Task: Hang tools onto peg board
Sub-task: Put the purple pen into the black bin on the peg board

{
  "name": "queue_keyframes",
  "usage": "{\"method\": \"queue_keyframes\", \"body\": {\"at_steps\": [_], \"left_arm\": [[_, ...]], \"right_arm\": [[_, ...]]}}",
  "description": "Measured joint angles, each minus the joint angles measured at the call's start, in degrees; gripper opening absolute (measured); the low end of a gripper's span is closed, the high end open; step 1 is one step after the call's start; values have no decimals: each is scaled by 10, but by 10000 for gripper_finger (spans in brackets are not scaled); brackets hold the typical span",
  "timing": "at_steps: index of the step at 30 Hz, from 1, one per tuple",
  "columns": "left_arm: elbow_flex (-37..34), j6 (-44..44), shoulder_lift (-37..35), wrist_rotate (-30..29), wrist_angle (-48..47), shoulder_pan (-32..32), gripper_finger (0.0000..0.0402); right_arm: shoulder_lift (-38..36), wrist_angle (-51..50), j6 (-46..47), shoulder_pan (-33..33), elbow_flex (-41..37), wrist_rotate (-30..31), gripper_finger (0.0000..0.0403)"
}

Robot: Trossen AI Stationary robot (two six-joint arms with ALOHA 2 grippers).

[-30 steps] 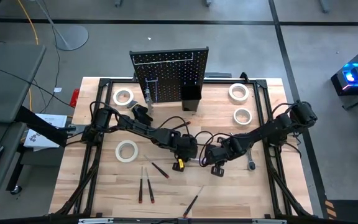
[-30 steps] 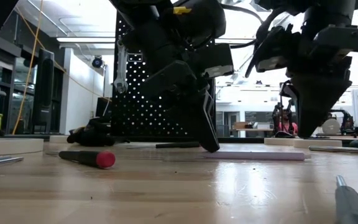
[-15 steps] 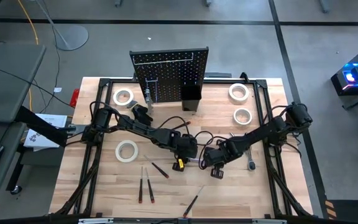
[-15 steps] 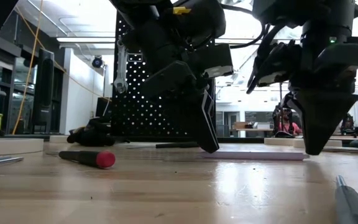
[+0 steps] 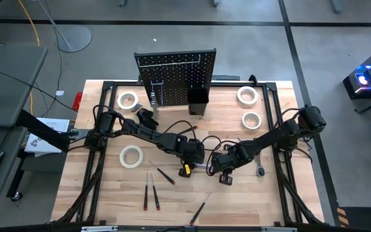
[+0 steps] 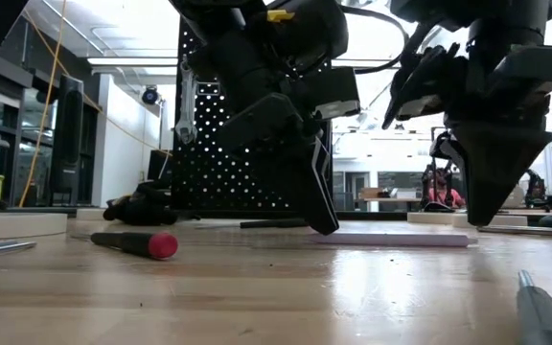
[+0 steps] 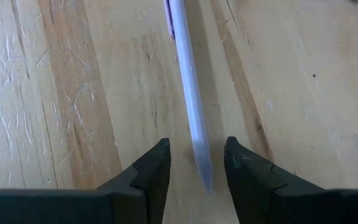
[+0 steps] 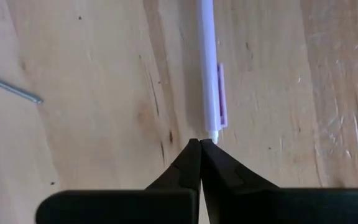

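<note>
A slim purple tool [image 7: 188, 93] lies flat on the wooden table [image 5: 108, 180] between my two grippers; the low view shows the purple tool [image 6: 391, 238] too. My left gripper [image 7: 196, 142] is open, one finger on each side of the tool's pointed end, with gaps showing. My right gripper [image 8: 199, 143] is shut, pointing down at the tool's other end, the one with the clip [image 8: 222, 93]. The peg board [image 5: 176, 74] stands upright at the far edge, and a silver wrench [image 6: 188, 101] hangs on it. My right gripper's shut fingertips [image 8: 192, 152] stand right at the purple tool's clip end [image 8: 213, 132], coming from above. I cannot tell whether they touch it. The tool lies flat on the table.
White tape rolls lie at the far left [image 5: 129, 100], mid left [image 5: 131, 156] and far right [image 5: 247, 95], [image 5: 252, 120]. Screwdrivers [image 5: 150, 193], [image 5: 166, 175] lie near the front edge, one with a red handle [image 6: 132, 243]. A silver tool [image 5: 261, 169] lies at the right. A black bin [image 5: 197, 100] sits on the board's front.
My right gripper has dipped toward the table at the purple tool's end, then risen slightly, staying shut. The purple tool has kept its place.
</note>
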Motion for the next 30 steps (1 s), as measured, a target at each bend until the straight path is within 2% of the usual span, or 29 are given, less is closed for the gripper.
{"method": "queue_keyframes", "body": {"at_steps": [10,18,30], "left_arm": [[0,0,0,1,0,0,136],[0,-1,0,1,0,0,136],[0,0,0,0,0,0,136]], "right_arm": [[11,3,2,-12,-1,31,0],[11,3,-12,-14,-1,6,0],[14,4,-31,-14,-1,5,0]]}}
